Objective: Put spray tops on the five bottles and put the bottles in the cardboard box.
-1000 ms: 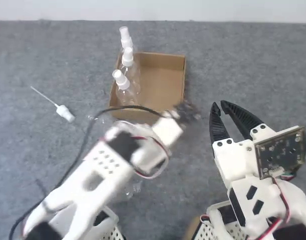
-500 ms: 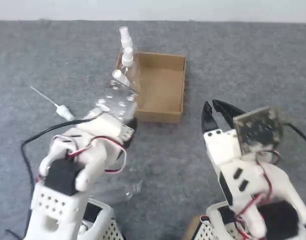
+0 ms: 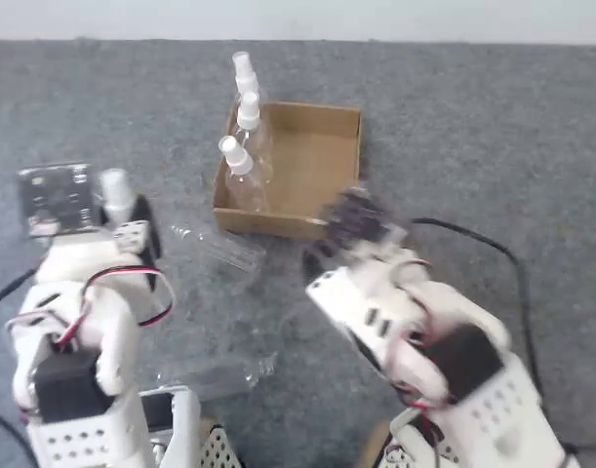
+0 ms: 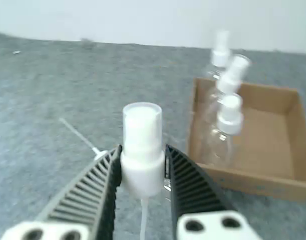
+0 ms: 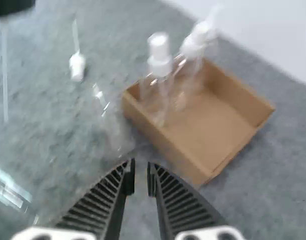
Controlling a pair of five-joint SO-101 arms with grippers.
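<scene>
Now above the grey worktop [image 3: 473, 146], a spray top [image 4: 141, 125] stands upright, gripped by the left end effector [image 4: 141, 152], which has swung out from the middle to the left. The right end effector [image 5: 140, 172], jaws a slit apart and empty, has moved in near the cardboard box [image 3: 322, 161]. Three capped bottles [image 3: 237, 171] stand along its left side. An uncapped bottle [image 3: 219, 249] lies on its near left, likely next for capping.

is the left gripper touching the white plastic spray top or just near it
Touching. The left wrist view shows the left gripper clamped on the white plastic spray top, pressed against both its sides.
</scene>
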